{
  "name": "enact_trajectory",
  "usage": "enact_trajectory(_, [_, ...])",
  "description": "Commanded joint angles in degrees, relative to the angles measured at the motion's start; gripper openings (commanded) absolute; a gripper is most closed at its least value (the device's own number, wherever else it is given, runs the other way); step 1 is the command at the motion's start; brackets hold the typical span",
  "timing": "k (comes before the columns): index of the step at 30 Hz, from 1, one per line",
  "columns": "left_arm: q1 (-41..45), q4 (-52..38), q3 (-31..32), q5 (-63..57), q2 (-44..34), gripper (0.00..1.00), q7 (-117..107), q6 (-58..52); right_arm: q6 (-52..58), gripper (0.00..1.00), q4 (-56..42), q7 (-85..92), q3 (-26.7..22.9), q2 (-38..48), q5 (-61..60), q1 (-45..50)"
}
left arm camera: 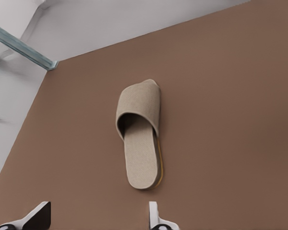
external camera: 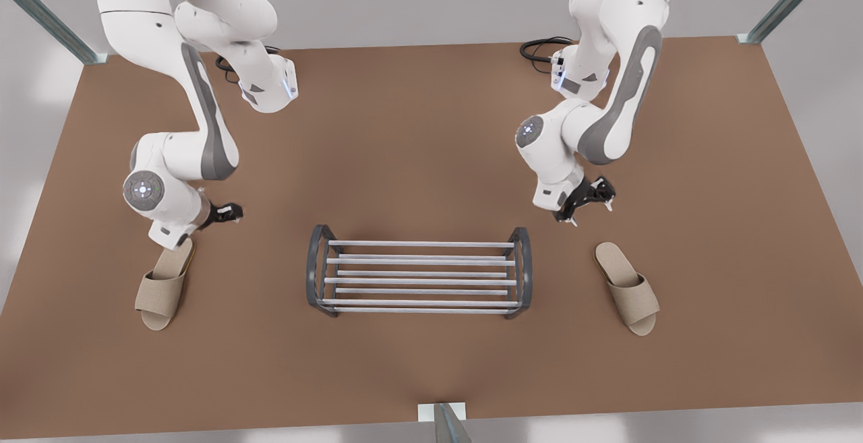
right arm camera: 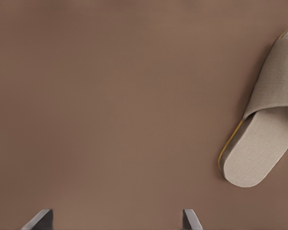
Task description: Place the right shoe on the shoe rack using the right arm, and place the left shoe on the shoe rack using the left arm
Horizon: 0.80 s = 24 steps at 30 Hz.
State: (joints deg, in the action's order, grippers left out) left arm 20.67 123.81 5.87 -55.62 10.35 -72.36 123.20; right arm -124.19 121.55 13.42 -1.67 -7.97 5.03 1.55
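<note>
The left shoe (external camera: 164, 286), a beige slide slipper, lies flat on the brown table at the front view's left. Its heel points to my left gripper (external camera: 231, 213), which hovers open just behind it. In the left wrist view the left shoe (left arm camera: 139, 132) lies ahead of the open left gripper (left arm camera: 97, 214), apart from it. The right shoe (external camera: 627, 286) lies at the front view's right, with my right gripper (external camera: 592, 211) open above and behind its heel. The right wrist view has the right shoe (right arm camera: 265, 133) off to one side of the right gripper (right arm camera: 116, 218). The shoe rack (external camera: 421, 282) stands between the shoes with nothing on it.
The brown table (external camera: 431, 126) spreads wide around the rack. Black cables (external camera: 539, 48) lie at the table's far edge by the arm bases. Glass posts (external camera: 47, 18) stand at the corners. A table edge and a post (left arm camera: 24, 45) lie beyond the left shoe.
</note>
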Motion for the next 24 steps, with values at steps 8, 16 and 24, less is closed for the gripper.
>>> enact_trajectory(8, [-4.49, -0.76, -4.64, -42.99, 10.74, 1.0, -107.82, 25.25, -24.25, 1.0, -6.76, 79.21, 49.26, -11.88, 5.41, -54.86])
enact_trajectory(16, [-7.4, -6.47, -6.22, -58.02, 19.45, 1.0, -107.73, 24.98, -25.57, 1.0, -9.67, 79.22, 81.47, -47.66, 70.36, -76.34])
enact_trajectory(24, [-9.07, -9.46, -7.36, -67.69, 23.22, 1.0, -108.17, 21.91, -45.44, 1.0, -5.54, 94.78, 80.24, -66.03, 107.91, -82.84])
